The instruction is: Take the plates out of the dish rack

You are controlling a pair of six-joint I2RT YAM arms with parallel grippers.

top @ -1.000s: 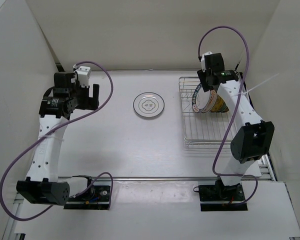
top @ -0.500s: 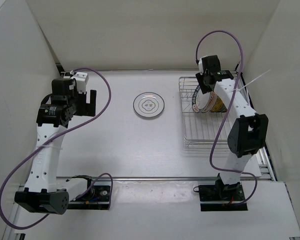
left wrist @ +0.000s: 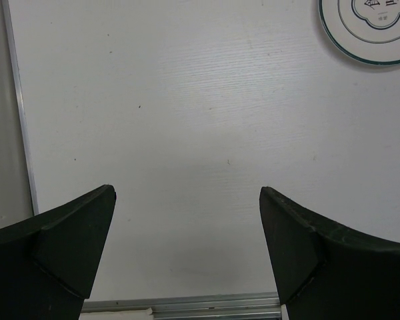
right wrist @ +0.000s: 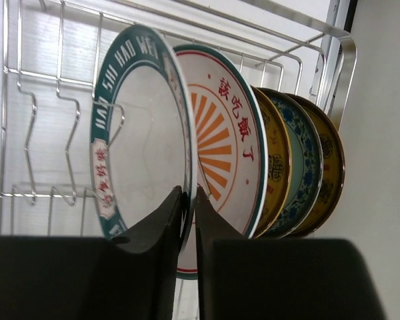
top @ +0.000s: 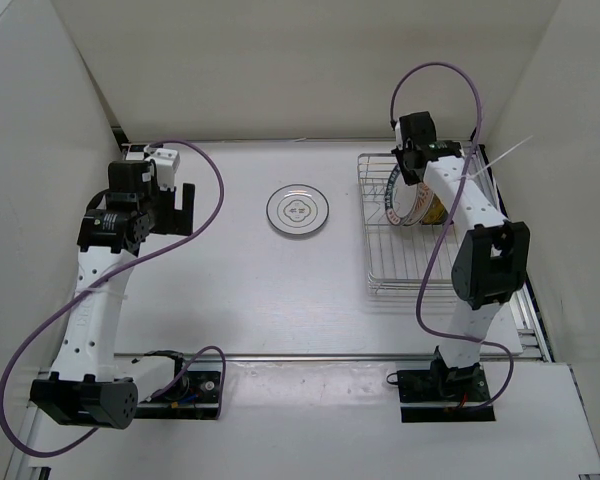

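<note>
The silver wire dish rack (top: 412, 255) stands at the right of the table; it also shows in the right wrist view (right wrist: 47, 100). Several plates stand on edge at its far end (top: 412, 205). My right gripper (right wrist: 189, 197) is shut on the rim of the front plate, white with a dark lettered rim (right wrist: 137, 133). Behind it stand the white plate with the orange sunburst (right wrist: 223, 133), a yellow one (right wrist: 275, 160), a teal-blue one (right wrist: 300, 160) and a brown-rimmed one (right wrist: 332, 167). One white plate with a dark rim (top: 298, 211) lies flat mid-table, also in the left wrist view (left wrist: 370, 30). My left gripper (left wrist: 187, 233) is open and empty above the table's left side.
White walls enclose the table on the left, back and right. A metal rail (left wrist: 187, 305) runs along the table's left edge under my left gripper. The near half of the rack holds no plates.
My right arm has drawn in over the rack's far end and my right gripper sits at the front plate. My left arm has pulled back a little toward the near edge.
</note>
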